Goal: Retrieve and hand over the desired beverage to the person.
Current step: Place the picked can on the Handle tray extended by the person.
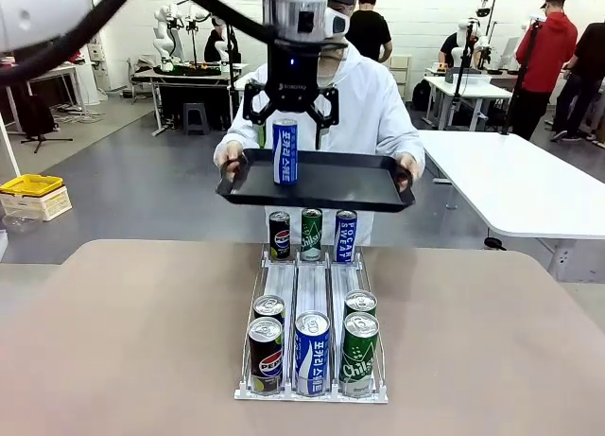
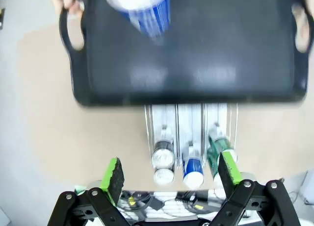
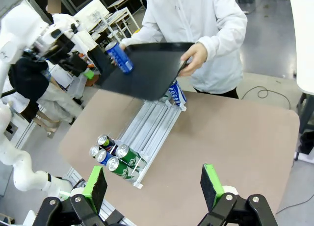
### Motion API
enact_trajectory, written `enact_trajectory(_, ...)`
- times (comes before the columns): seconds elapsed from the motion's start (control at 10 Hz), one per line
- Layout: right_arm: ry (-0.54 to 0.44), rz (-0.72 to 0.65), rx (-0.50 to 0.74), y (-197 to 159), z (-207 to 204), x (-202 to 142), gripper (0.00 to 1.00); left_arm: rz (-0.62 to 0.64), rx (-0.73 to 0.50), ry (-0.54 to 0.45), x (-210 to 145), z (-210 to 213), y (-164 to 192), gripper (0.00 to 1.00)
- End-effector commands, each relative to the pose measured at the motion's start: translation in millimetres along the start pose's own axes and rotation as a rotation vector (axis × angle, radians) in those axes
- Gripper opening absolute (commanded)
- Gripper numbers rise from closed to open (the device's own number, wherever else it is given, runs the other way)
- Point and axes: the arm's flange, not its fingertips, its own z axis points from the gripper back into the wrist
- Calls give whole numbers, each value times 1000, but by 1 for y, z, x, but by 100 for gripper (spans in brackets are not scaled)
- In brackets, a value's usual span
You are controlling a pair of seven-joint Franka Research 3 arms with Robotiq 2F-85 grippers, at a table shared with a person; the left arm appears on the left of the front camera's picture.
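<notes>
**Blue can stands on the held tray**

The person in a white hooded jacket [image 1: 378, 105] holds a flat black plastic tray [image 1: 359, 185] by both ends, above the far end of the clear can rack [image 1: 312, 395] on the tan table [image 1: 123, 341]. A blue-and-white drink can [image 1: 285, 152] stands upright on the tray. The left gripper [image 1: 289, 122] hangs short of the can, spread wide and holding nothing. The right gripper [image 3: 153, 186] is wide open and empty too.

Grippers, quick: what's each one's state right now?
Left gripper: open, holding nothing; the blue can stands on the tray.
Right gripper: open, holding nothing.
</notes>
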Motion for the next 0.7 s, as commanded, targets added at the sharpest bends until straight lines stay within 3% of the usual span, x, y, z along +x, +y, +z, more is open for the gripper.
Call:
enact_trajectory(0.0, -16, 7, 29, 0, -1, 2, 100, -103, 34, -11, -43, 11, 11, 100)
enact_trajectory(0.3, -16, 7, 29, 0, -1, 2, 100, -242, -1, -47, -113, 10, 29, 100)
enact_trajectory(0.6, -16, 7, 29, 0, -1, 2, 100, -261, -54, -44, -157, -3, 43, 100)
